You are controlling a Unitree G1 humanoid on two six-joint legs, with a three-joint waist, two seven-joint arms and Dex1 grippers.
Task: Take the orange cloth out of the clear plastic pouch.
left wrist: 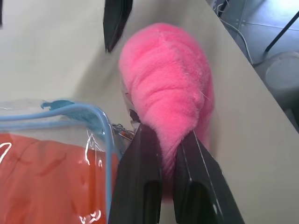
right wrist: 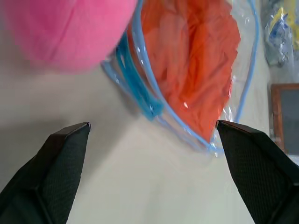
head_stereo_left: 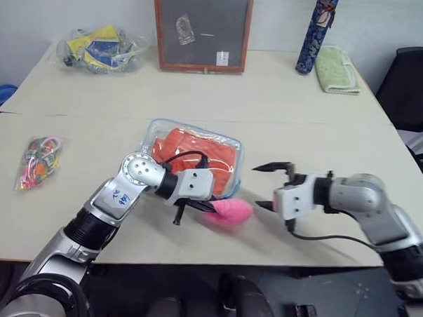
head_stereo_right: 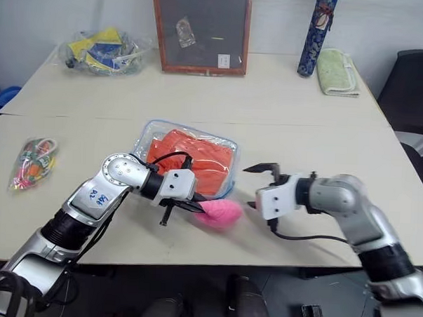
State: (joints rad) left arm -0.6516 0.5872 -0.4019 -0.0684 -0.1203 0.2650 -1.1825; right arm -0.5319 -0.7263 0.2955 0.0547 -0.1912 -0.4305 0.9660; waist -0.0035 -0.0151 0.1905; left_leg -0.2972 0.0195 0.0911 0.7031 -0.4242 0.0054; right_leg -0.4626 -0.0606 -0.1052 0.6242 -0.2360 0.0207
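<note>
Your left tool (left wrist: 168, 154) is pinching the pink fluffy ball charm (head_stereo_left: 230, 210) at the near right corner of the flat clear plastic pouch (head_stereo_left: 156, 131) mid-worktop. The bright orange cloth (head_stereo_left: 197, 154) lies inside: soft, light, likely bunching. Your right tool (head_stereo_left: 272, 186) waits spread; the slick pouch may slide, so take the cloth itself.

cloth (head_stereo_left: 197, 154) in pouch (head_stereo_left: 159, 128), pincers flanking ball (head_stereo_left: 230, 210)
</note>
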